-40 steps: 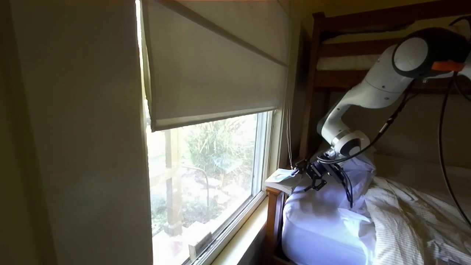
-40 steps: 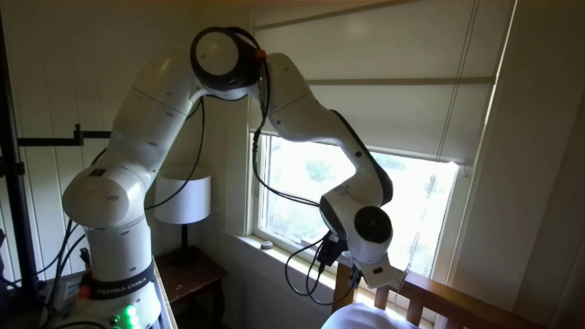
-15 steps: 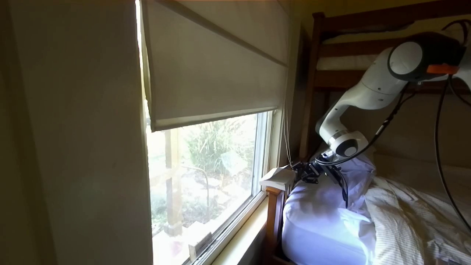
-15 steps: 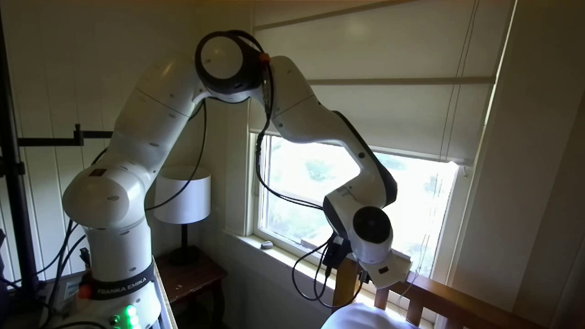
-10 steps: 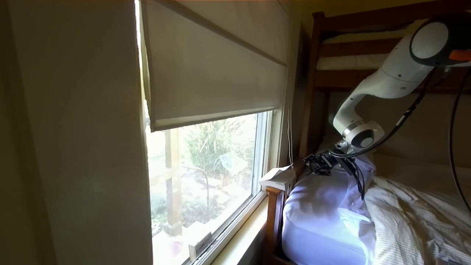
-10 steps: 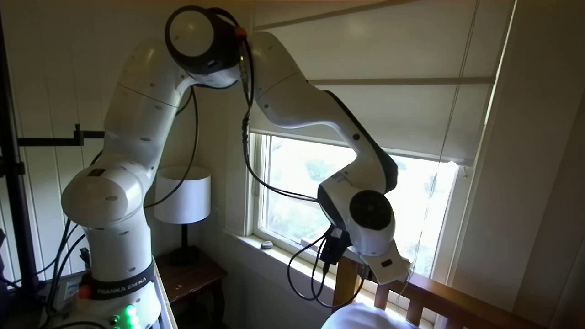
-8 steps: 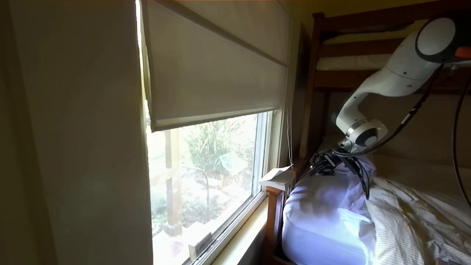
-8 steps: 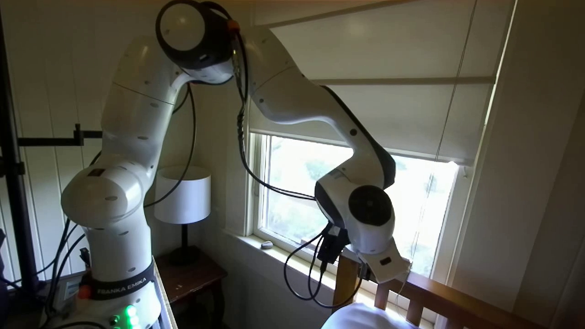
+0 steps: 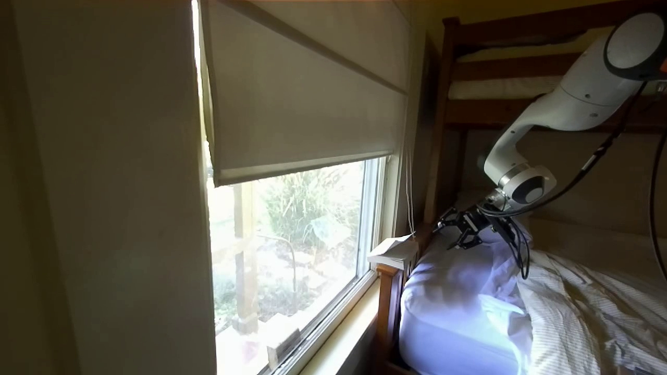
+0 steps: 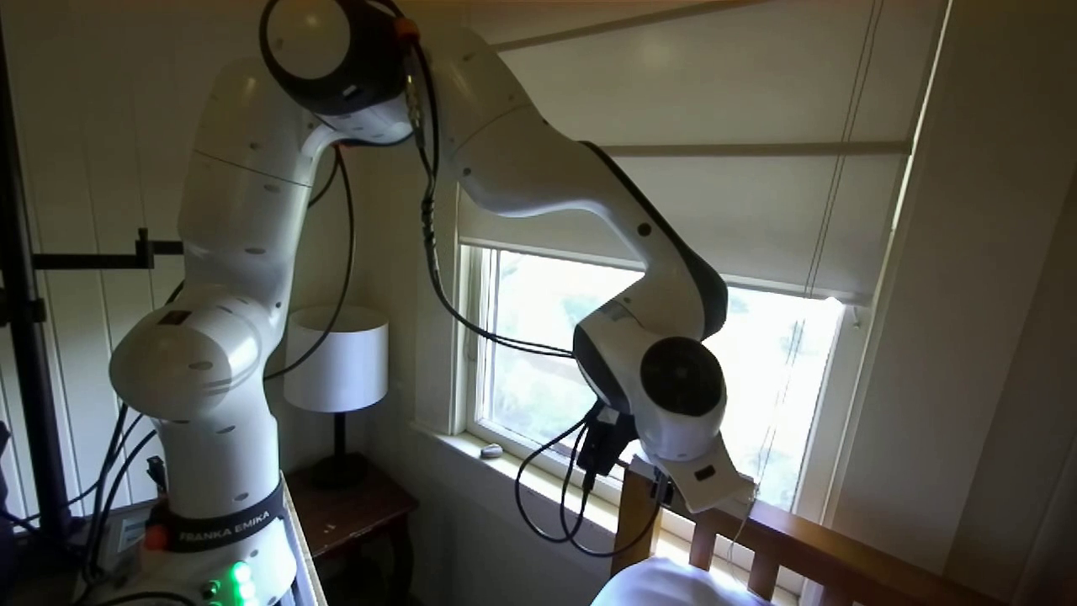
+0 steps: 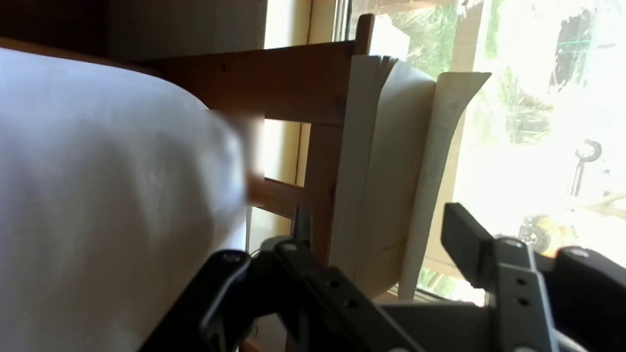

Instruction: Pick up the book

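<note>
The book [image 9: 393, 252] lies on the wooden end rail of the bed by the window in an exterior view. Its top leaf or cover is lifted and curled away from the pages. In the wrist view the book [image 11: 391, 181] stands as a pale block with the curled flap on its window side. My gripper [image 9: 443, 238] is open and empty over the bed, apart from the book. In the wrist view the gripper's fingers [image 11: 381, 232] are spread, with the book seen beyond and between them. In an exterior view [image 10: 690, 484] the wrist hides the fingers.
The wooden bed rail [image 9: 388, 291] and the white mattress [image 9: 453, 323] lie below the gripper. The window [image 9: 292, 250] is just past the book. Blind cords [image 9: 409, 192] hang down behind the book. A lamp [image 10: 336, 362] stands near the robot's base.
The gripper was at the book, then drew back and up away from it. Its fingers have spread since half a second ago. The book's bluish top no longer shows; its leaf is lifted.
</note>
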Motion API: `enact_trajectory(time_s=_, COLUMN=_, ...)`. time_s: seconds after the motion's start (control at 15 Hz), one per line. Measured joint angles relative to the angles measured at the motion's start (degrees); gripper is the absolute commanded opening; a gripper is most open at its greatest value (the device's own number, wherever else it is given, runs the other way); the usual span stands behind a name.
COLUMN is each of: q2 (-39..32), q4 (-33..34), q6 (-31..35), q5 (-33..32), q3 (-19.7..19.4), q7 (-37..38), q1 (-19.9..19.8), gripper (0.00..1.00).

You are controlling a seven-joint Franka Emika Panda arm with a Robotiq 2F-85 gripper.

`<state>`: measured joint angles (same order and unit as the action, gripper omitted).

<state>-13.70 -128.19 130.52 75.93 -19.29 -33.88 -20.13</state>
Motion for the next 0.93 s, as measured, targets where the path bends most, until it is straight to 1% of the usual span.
enact_trajectory(time_s=0.13, q2=0.1, q4=0.0, q6=-1.2, q5=-0.2, q3=0.0, q7=-0.1, q1=0.0, gripper=1.0)
enact_trajectory(time_s=0.27, q2=0.3, q4=0.0, q6=-3.2, q5=-1.9, q3=-0.1, q7=0.0, q1=-0.1, gripper=1.0)
enact_trajectory(time_s=0.53, q2=1.7, q4=0.4, q6=-7.8, q5=-10.2, q3=-1.3, q7=1.0, q1=-0.6, gripper=1.0)
enact_trajectory(time_s=0.73, q2=2.5, q4=2.5, q6=-14.8, q5=-15.8, q3=-1.7, q7=0.6, q1=-2.0, gripper=1.0)
enact_trajectory(time_s=0.8, q2=2.5, q4=3.3, q6=-15.4, q5=-16.2, q3=-1.8, q7=1.3, q1=-2.4, gripper=1.0)
enact_trajectory(time_s=0.93, q2=2.5, q4=4.7, q6=-13.9, q5=-16.2, q3=-2.0, q7=4.2, q1=-2.7, gripper=1.0)
